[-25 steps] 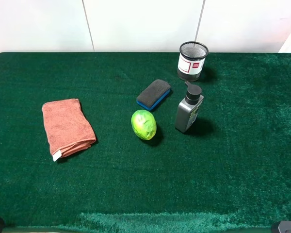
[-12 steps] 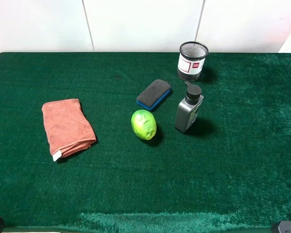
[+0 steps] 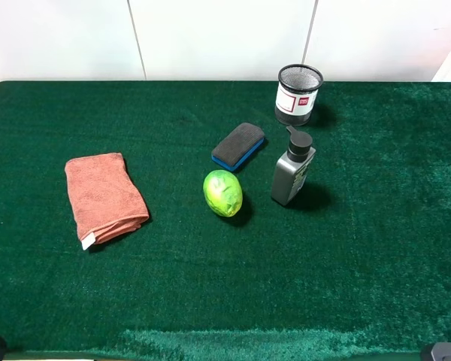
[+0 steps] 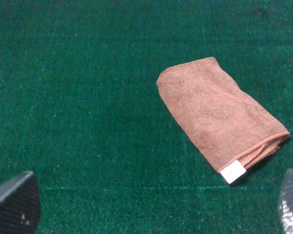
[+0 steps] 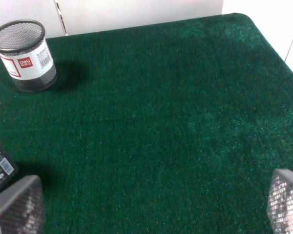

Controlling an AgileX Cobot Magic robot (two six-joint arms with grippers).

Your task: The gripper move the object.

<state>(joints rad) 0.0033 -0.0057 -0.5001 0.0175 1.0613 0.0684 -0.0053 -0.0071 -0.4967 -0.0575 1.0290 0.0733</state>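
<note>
- Two grippers, both spread wide and holding nothing: the left gripper (image 4: 146,204) shows a fingertip at each side of its wrist view with bare mat between; the right gripper (image 5: 146,204) likewise. In the high view only slivers of the arms show at the near corners.
- The lime-green ball (image 3: 222,193) sits about mid-table, slightly toward the far edge, untouched.
- Risk 1: the ball looks round and free to roll. If you touch it with one finger before the other, I judge it will run away across the green mat (image 3: 346,271).
- Risk 2: the grey pump bottle (image 3: 292,177) stands upright just beside the ball, on the side of the right edge. It looks tall and narrow; a right-arm approach could clip and topple it.
- Risk 3: the blue-based eraser (image 3: 239,146) lies near the ball toward the far edge; overshooting would shove it.
- The mesh pen cup (image 3: 298,94) stands near the far edge, clear of the work.
- The folded pink towel (image 3: 104,197) lies well apart toward the left edge, under the left wrist camera; the left arm's path to the ball crosses it or passes close.
</note>
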